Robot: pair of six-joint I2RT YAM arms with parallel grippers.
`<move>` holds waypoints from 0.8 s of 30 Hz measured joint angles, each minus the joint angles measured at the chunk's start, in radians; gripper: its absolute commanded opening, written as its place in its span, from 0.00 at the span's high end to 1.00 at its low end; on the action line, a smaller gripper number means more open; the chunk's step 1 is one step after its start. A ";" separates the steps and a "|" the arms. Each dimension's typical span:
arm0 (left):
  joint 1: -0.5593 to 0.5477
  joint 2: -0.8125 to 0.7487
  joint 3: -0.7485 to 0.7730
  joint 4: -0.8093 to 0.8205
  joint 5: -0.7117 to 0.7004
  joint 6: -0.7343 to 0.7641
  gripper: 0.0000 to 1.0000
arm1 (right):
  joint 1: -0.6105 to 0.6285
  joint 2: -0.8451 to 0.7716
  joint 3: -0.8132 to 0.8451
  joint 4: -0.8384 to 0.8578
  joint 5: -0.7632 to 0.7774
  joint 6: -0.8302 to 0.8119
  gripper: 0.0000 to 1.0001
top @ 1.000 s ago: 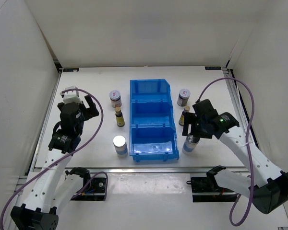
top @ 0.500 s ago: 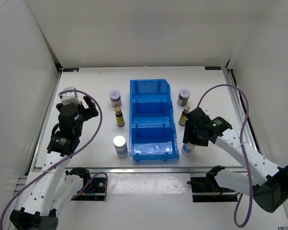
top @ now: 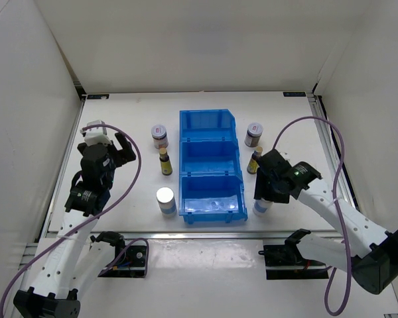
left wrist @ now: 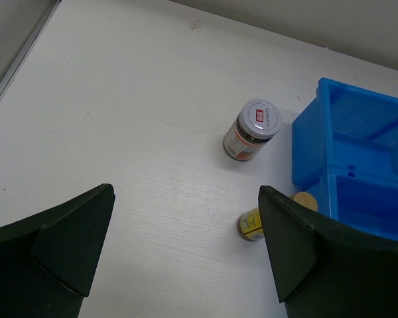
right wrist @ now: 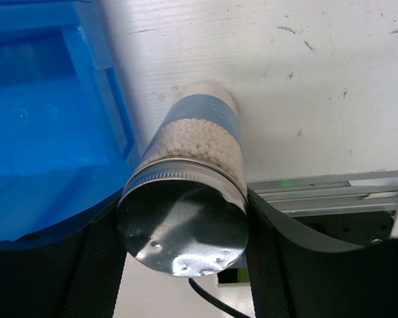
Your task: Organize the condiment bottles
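My right gripper [top: 268, 191] [right wrist: 183, 211] is shut around a white-blue cylinder [right wrist: 199, 136] with a silver top, which stands on the table by the bin's near right corner [top: 261, 206]. A slim yellow-labelled bottle [top: 255, 159] and a dark jar [top: 254, 134] stand behind it. Left of the blue bin [top: 209, 126] stand a jar [top: 160, 135], a yellow-labelled bottle [top: 165, 161] and a second cylinder [top: 165, 201]. My left gripper [top: 116, 150] [left wrist: 186, 193] is open and empty above the table, left of the jar [left wrist: 252, 129] and the bottle [left wrist: 252, 225].
The blue divided bin [left wrist: 358, 126] has three compartments in a row from far to near; its near one lies beside the held cylinder [right wrist: 46, 126]. White walls enclose the table. A metal rail [right wrist: 331, 199] runs along the near edge.
My right gripper has come down and in over the near right cylinder and closed round its top. My left arm has barely moved.
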 measured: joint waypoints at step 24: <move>0.000 0.002 0.000 -0.001 -0.004 0.000 0.00 | 0.335 0.268 0.385 0.021 0.053 -0.095 0.92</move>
